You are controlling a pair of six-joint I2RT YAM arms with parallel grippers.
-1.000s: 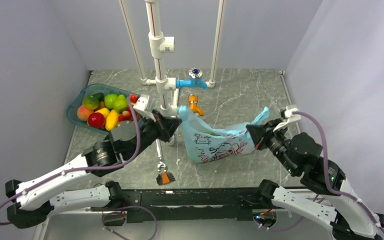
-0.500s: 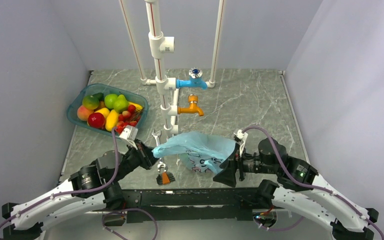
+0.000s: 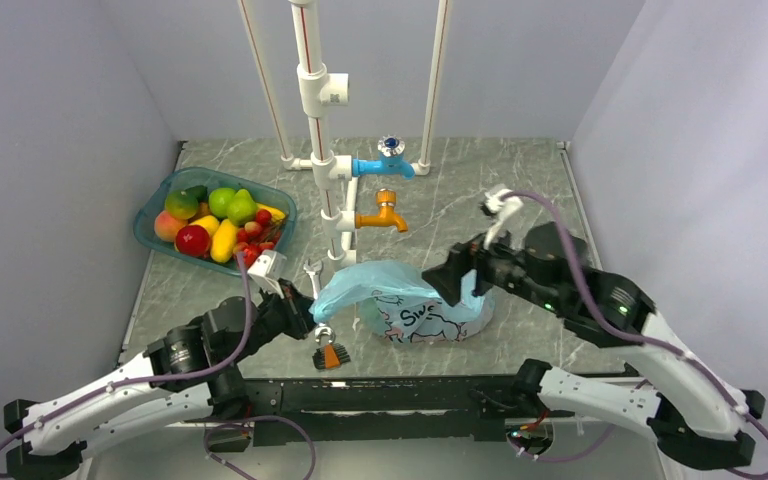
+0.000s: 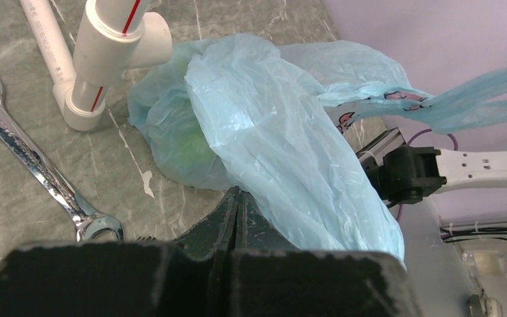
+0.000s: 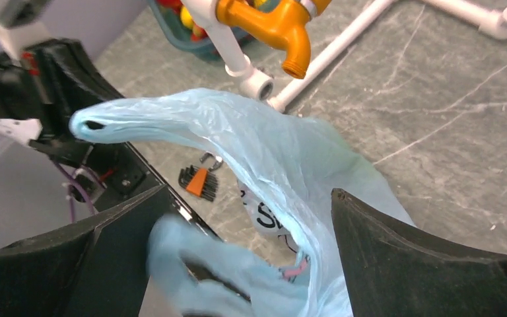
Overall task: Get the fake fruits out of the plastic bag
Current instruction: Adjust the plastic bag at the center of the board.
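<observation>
A teal basket (image 3: pixel 150 216) of fruit sits far left on the tabletop (image 3: pixel 520 200). The left arm's fingers (image 4: pixel 228 212) are pressed together on a fold of the light-blue plastic bag (image 3: pixel 425 320). The bag slumps on the tabletop just right of a wrench (image 4: pixel 33 165), and a round green fruit (image 4: pixel 188 150) shows through its film. The right arm's fingers (image 5: pixel 396 244) gape wide, with bag film between them.

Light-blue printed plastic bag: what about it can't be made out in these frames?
Fake fruits: hidden by the crinkly light-blue plastic bag in every view; left wrist shows only a green blur through the film.
Bag's near loop: blurred in right wrist view; contact with the open right gripper unclear.
Bag lettering: top view, too creased to read in full.
</observation>
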